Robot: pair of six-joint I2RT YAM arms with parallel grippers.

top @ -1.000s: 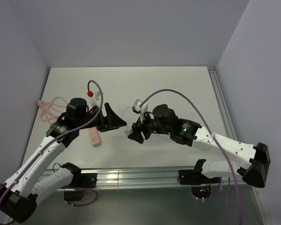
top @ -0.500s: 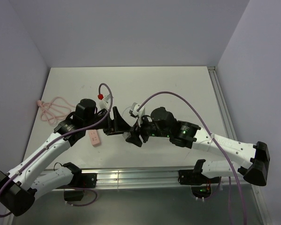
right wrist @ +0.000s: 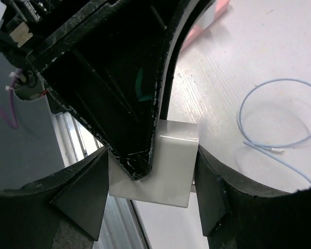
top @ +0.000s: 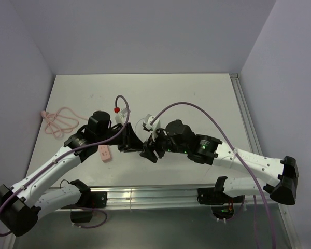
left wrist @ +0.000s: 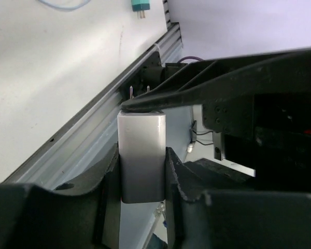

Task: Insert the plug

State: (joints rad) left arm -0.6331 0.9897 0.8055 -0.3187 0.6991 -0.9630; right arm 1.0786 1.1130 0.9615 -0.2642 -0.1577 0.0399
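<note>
Meeting near the middle of the table [top: 197, 98], toward its near side, the left gripper [top: 130, 140] and the right gripper [top: 149, 150] both hold the plug [left wrist: 141, 140], a small pale block with two thin metal pins [left wrist: 130, 92] at one end. In the left wrist view the left gripper's two dark fingers [left wrist: 108, 179] press flat against opposite sides of the block, clamped on it with no gap, and the pins point away from that camera. One long black finger of the right gripper lies across the block's pin end, touching it just below the pins. In the right wrist view the right gripper's fingers [right wrist: 83, 192] likewise sit tight on both sides of the same block, while a finger of the left gripper crosses its face, so the two grips bear on different pairs of faces. From above, the plug is hidden between the two grippers, and whether it is clear of the tabletop cannot be told. The pink socket strip [top: 104, 152] lies flat on the table just left of the grippers, apart from the plug; its pink cord [top: 59, 120] lies coiled at the table's left edge. A thin pale wire [right wrist: 280, 111] loops on the table beside the grippers. A metal rail [top: 145, 196] runs along the near edge.
</note>
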